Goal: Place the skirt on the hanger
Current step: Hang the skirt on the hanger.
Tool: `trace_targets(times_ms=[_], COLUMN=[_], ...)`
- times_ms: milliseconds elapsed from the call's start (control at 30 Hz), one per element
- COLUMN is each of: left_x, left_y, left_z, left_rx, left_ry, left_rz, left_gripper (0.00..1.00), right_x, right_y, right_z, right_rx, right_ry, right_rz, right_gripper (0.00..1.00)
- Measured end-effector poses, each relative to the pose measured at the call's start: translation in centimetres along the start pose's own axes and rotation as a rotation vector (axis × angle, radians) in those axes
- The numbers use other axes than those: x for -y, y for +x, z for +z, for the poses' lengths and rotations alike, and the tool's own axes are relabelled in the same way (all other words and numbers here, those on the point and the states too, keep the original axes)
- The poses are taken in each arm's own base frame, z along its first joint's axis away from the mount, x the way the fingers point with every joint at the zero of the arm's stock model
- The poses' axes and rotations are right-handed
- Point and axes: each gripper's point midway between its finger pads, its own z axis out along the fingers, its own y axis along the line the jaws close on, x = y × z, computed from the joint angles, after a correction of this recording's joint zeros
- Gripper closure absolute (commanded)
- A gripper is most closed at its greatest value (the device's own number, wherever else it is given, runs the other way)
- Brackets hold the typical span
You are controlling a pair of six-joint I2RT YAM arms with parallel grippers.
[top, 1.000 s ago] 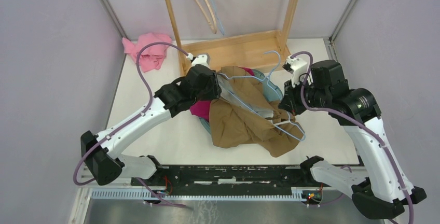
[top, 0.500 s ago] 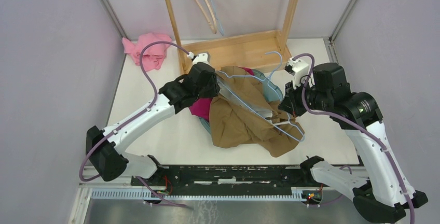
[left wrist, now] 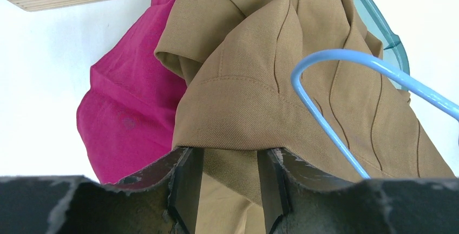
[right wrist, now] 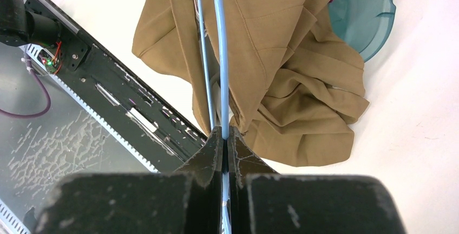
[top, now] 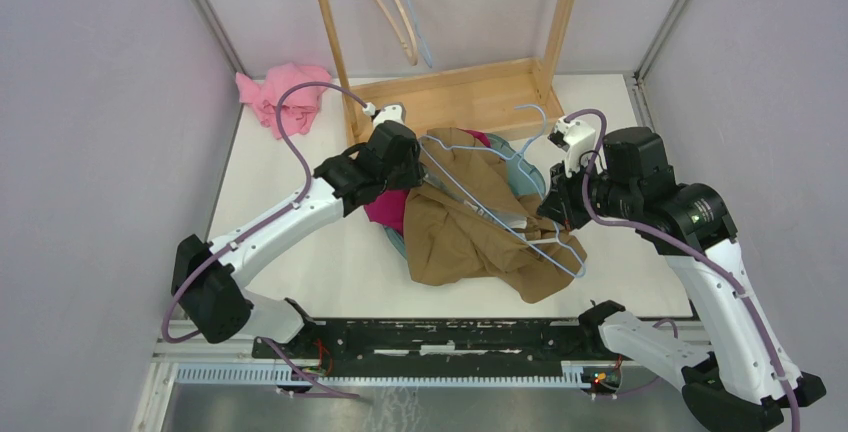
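Two arms were at work, and by my guess the step in hand was getting the hanger [right wrist: 221,55] into the skirt [top: 455,237], w/ nothing hung yet. The right jaws were clamped tight on the pale blue wire near one end, the frame slanting across the top of the cloth, hook twd the wooden rack [top: 450,92] at the back. The left jaws stood part-way apart at the skirt's far left edge, a thick fold of cloth filling the gap. Couldn't tell if they truly pinched it or only straddled it. Next move, as I judged it, called for a firm hold on that waistband edge, lifting it clear so the wire's rounded shoulder, just beside it, could slip under. Skirt itself: tan, twill-looking, seamed, w/ a stitched band. It lay crumpled mid-worktop [top: 320,272], partly over a magenta garment [left wrist: 124,98] and a teal basin [right wrist: 373,23], lower half bunched toward the near edge. Looked limp and heavy-ish, prob. prone to sliding off thin wire.
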Motion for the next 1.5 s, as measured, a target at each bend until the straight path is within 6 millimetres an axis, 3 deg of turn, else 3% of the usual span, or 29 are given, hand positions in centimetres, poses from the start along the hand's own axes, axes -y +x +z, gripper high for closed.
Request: trace_targets(times_ms=[100,300,600,833,1000,1500], left_x=[0.0,-0.1,-0.6,-1.2,-1.6,0.1], left_y=[0.0,0.3,0.1,-0.4,-1.8,-3.8], left_z=[0.1,0.9,1.4,1.5,0.5,-0.6], left_rx=[-0.001,-0.004,-0.007,-0.013,0.001,-0.046], left_ry=[0.0,-0.007,-0.019,-0.014,0.023,0.225], left_rz=[0.0,-0.001,-0.011,-0.035,-0.075,-0.159], left_gripper=[0.55,0.75,0.92,0.93,0.94,0.93], right_x=[0.0,0.0,-0.1,-0.1,-0.1,-0.3], right_y=[0.0,0.0,0.0,0.0,0.0,0.0], right_z=[0.0,-0.1,-0.3,-0.3,-0.3,-0.4], right_rx=[0.0,0.003,0.01,0.012,0.012,0.012], right_ry=[0.0,0.0,0.0,0.002,0.002,-0.009], right_rz=[0.0,0.0,-0.001,-0.001,-0.001,-0.002], right_gripper=[0.99,0.99,0.99,0.99,0.99,0.99])
